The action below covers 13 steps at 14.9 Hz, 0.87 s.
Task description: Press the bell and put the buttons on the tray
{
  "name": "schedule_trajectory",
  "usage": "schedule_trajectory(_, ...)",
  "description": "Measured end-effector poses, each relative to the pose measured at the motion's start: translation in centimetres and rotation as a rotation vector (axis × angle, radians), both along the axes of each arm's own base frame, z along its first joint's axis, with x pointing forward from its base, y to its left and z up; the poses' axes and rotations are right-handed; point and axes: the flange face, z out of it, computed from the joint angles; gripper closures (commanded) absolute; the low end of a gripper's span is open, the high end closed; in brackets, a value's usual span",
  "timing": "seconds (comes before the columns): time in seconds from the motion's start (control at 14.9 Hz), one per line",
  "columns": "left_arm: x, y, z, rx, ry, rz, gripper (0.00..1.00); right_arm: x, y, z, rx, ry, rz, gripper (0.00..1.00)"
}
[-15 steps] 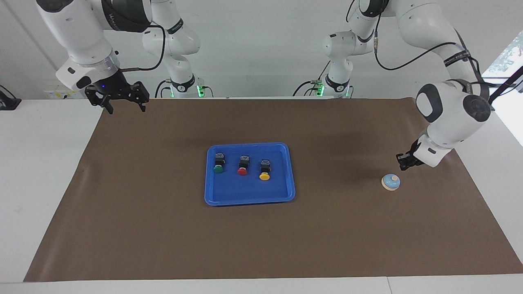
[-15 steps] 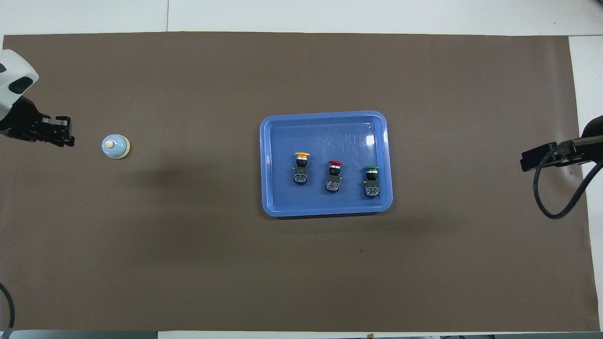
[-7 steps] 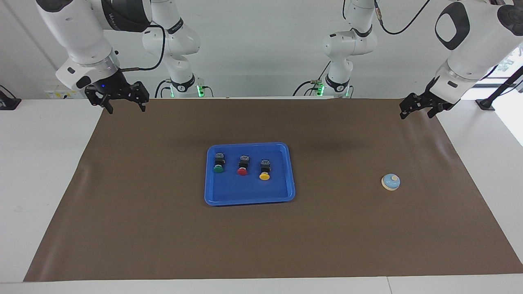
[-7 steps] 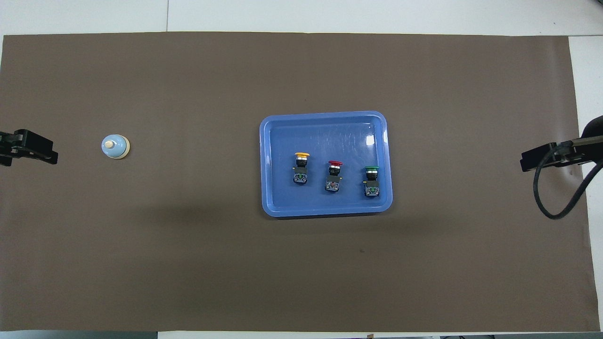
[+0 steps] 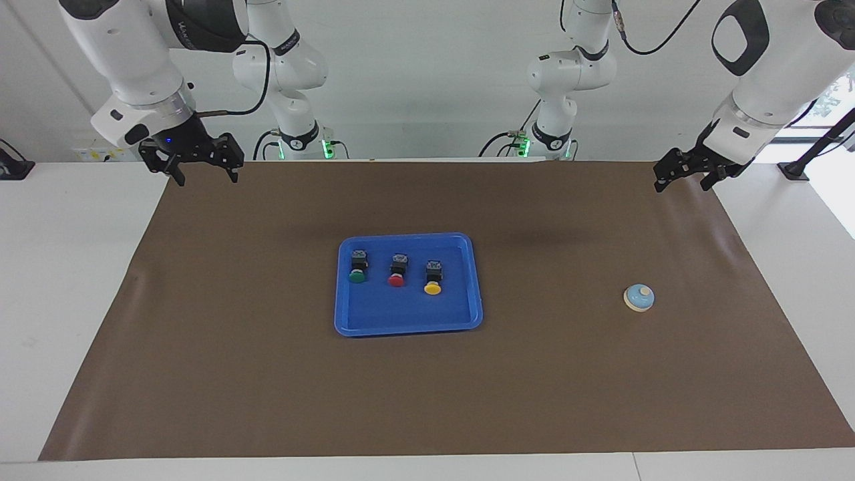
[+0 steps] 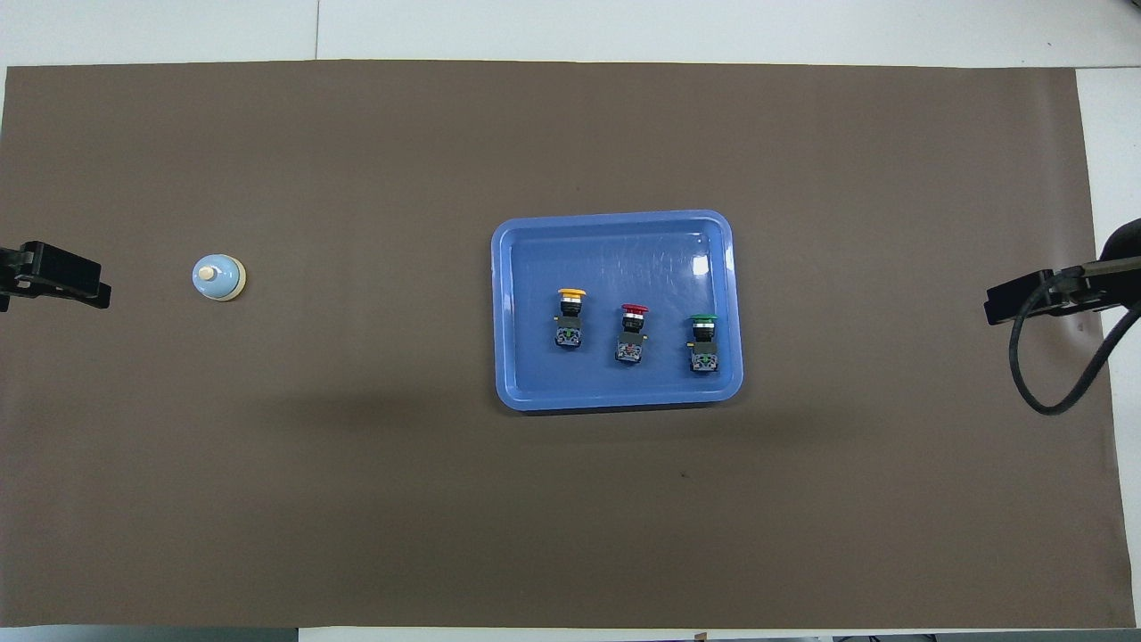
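The blue tray (image 5: 407, 329) (image 6: 615, 217) lies mid-mat. In it lie three buttons side by side: green (image 5: 357, 276) (image 6: 703, 318), red (image 5: 396, 280) (image 6: 634, 309) and yellow (image 5: 433, 288) (image 6: 570, 293). The bell (image 5: 639, 297) (image 6: 218, 277) stands alone on the mat toward the left arm's end. My left gripper (image 5: 681, 186) (image 6: 53, 285) hangs open and empty over the mat's edge at that end, well apart from the bell. My right gripper (image 5: 207, 179) (image 6: 1025, 299) waits open and empty over the mat's edge at the right arm's end.
A brown mat (image 5: 427, 401) covers most of the white table (image 5: 67, 267). A black cable (image 6: 1061, 374) loops below the right gripper in the overhead view. Nothing else stands on the mat.
The left arm has lifted away from beside the bell and drawn back to the mat's edge, its gripper opening on the way. Bell, tray, buttons and right arm have not moved.
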Motion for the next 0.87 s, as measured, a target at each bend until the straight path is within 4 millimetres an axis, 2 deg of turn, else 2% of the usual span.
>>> schedule_trajectory(0.13, 0.0, -0.5, 0.3, -0.005, -0.006, -0.007, 0.0, 0.0, 0.0, 0.0, 0.0, 0.0, 0.0, 0.0)
schedule_trajectory(0.4, 0.2, -0.1, 1.9, -0.01, -0.037, 0.002, 0.0, 0.0, 0.0, 0.0, 0.0, 0.0, 0.0, 0.0)
schedule_trajectory(0.87, 0.2, -0.6, 1.6, -0.006, -0.019, -0.007, 0.0, 0.0, 0.0, 0.0, 0.0, 0.0, 0.0, 0.0)
